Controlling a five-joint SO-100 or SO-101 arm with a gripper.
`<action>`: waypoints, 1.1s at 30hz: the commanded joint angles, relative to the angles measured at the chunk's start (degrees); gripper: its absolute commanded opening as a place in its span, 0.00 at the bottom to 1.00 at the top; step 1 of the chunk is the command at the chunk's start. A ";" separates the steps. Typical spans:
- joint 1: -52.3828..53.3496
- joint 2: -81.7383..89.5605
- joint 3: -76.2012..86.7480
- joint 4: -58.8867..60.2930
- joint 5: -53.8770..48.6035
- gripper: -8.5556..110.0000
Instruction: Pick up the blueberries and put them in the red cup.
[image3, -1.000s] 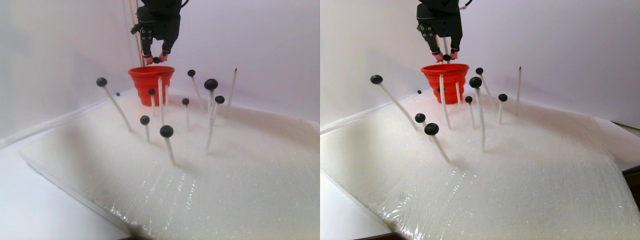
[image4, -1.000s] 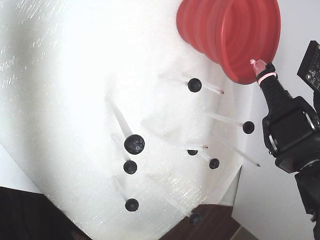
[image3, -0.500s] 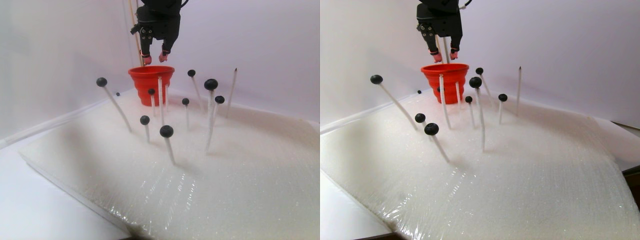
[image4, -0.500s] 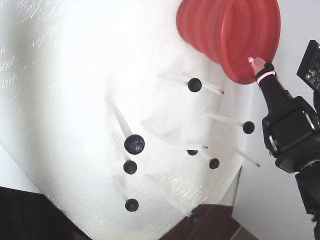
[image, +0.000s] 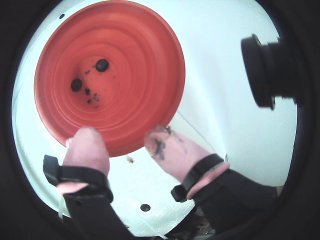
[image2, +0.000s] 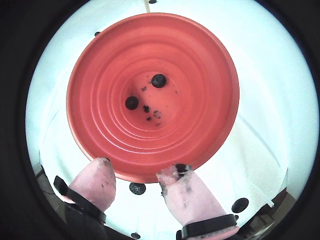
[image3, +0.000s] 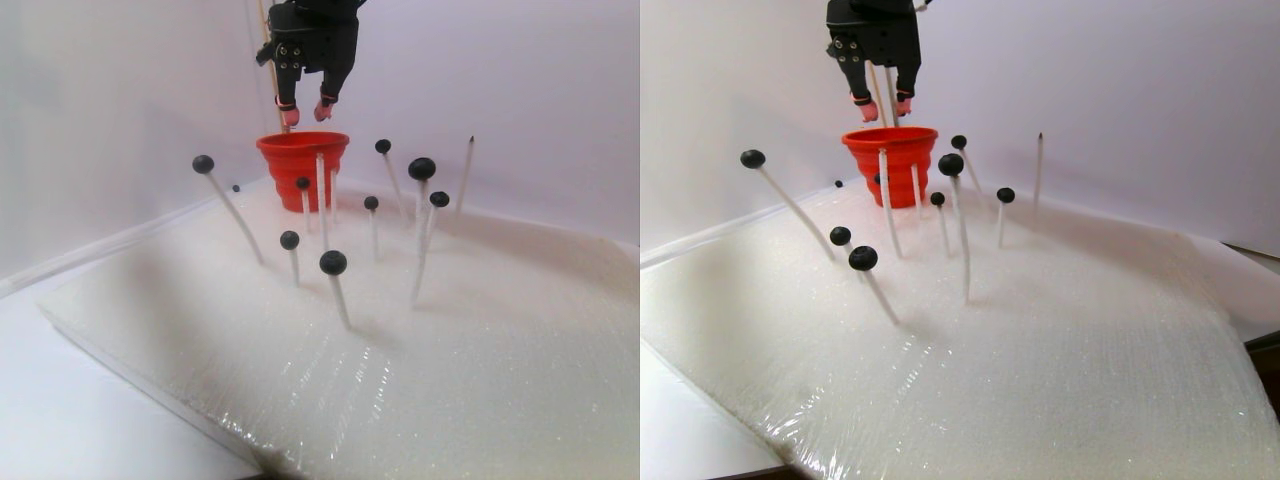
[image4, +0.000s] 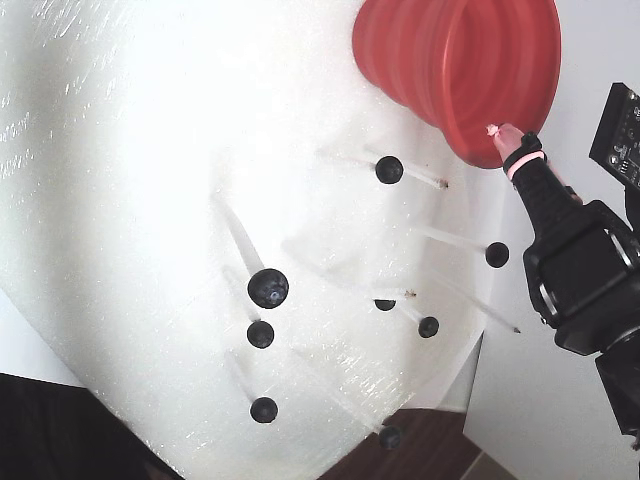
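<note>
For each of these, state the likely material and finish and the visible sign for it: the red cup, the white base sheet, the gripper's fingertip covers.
Red cup: probably soft silicone, matte; stepped concentric ribs suggest it collapses.
White base sheet: looks like foam under glossy plastic film; grainy texture, shiny wrinkles.
Fingertip covers: pink rubbery sleeves, matte, with dark stains.

Open gripper just above the red cup (image3: 302, 150); berry-tipped white sticks (image3: 322, 195) crowding its front.

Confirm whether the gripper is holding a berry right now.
No: the gripper is open and empty above the red cup, where two blueberries lie.
</note>
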 joint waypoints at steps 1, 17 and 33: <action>-0.35 8.35 -1.23 1.05 0.18 0.22; 0.70 14.59 7.73 2.64 -0.35 0.22; 1.49 18.98 15.38 2.64 -0.70 0.22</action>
